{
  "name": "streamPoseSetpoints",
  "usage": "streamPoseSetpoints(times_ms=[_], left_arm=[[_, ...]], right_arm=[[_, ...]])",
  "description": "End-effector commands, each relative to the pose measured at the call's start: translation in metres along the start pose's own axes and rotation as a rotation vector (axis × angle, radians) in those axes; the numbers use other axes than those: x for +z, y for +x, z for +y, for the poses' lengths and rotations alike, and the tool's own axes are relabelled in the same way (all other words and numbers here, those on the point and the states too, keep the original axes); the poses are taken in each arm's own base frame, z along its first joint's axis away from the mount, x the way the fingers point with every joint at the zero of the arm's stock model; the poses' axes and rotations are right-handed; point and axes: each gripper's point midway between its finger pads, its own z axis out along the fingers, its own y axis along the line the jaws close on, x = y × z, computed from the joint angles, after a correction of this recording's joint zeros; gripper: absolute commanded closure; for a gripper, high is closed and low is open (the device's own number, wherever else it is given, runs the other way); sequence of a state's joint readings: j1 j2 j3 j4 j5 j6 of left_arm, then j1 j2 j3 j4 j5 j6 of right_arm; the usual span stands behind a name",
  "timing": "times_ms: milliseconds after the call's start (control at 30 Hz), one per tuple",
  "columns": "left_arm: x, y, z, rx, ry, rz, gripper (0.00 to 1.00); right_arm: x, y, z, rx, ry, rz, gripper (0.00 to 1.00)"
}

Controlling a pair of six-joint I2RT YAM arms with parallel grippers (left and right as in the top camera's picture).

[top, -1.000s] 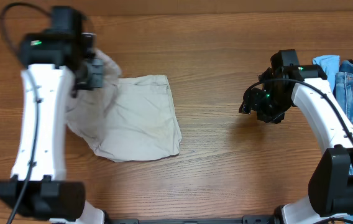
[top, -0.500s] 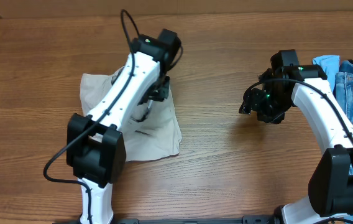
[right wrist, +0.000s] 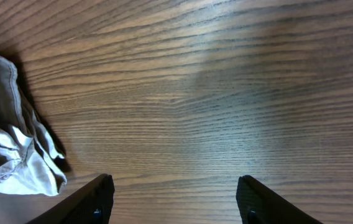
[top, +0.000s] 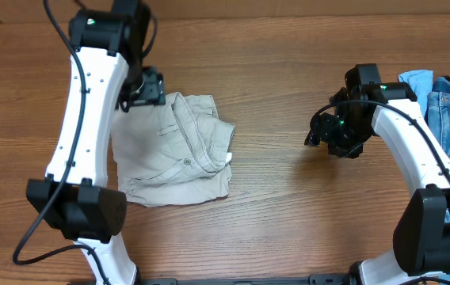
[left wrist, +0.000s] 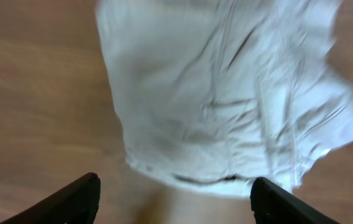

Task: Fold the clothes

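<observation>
Cream shorts (top: 173,150) lie bunched on the table (top: 272,47), right edge rumpled, long axis running away from the robot; left gripper (top: 142,89) hovers at their far-left corner, jaws apart and empty; right gripper (top: 332,134) sits well right of them, also spread, nothing held; left's clearly nearer.

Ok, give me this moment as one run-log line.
shorts: folded over, rumpled | left gripper: open, empty, at shorts' edge | right gripper: open, empty, over bare table
</observation>
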State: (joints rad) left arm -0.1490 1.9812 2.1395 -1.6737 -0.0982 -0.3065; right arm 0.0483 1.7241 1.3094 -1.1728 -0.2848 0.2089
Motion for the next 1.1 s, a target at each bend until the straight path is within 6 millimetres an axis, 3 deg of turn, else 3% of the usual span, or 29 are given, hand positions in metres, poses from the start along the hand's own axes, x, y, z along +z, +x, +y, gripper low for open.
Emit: streamPoseSetpoints(times_ms=[0,167,333,367,467,600,700,800,833,933,1067], left_arm=[[0.046,0.023,-0.026,0.088,0.13,0.149,0.18],[0.105,0.026,-0.061,0.122,0.227,0.148,0.15],[0.138,0.023,-0.058,0.101,0.186,0.11,0.16],[0.142,0.023,-0.057,0.101,0.18,0.105,0.24],[0.145,0.023,-0.059,0.102,0.185,0.101,0.96],[0.11,0.026,-0.069,0.106,0.236,0.113,0.96],[0.052,0.012,-0.086,0.15,0.276,-0.005,0.96],[0.026,0.005,-0.096,0.19,0.221,-0.112,0.93],[0.03,0.003,-0.086,0.14,0.141,-0.121,0.61],[0.052,0.001,-0.073,0.045,0.051,-0.092,0.47],[0.11,0.0,-0.072,0.007,-0.013,0.026,0.43]], right_arm=[[-0.008,-0.004,0.006,-0.017,-0.016,-0.025,0.32],[-0.008,-0.004,0.006,-0.017,-0.016,-0.025,0.32],[-0.008,-0.002,0.006,-0.015,-0.014,-0.018,0.33],[-0.008,-0.002,0.006,-0.015,-0.014,-0.018,0.33],[-0.008,-0.002,0.006,-0.015,-0.014,-0.017,0.33],[-0.008,-0.001,0.005,-0.015,-0.013,-0.015,0.33],[-0.008,-0.002,0.006,-0.017,-0.014,-0.016,0.33],[-0.008,-0.002,0.006,-0.018,-0.015,-0.019,0.33],[-0.008,-0.002,0.006,-0.018,-0.014,-0.018,0.33],[-0.008,-0.002,0.006,-0.018,-0.014,-0.018,0.33],[-0.008,-0.002,0.006,-0.018,-0.014,-0.018,0.32]])
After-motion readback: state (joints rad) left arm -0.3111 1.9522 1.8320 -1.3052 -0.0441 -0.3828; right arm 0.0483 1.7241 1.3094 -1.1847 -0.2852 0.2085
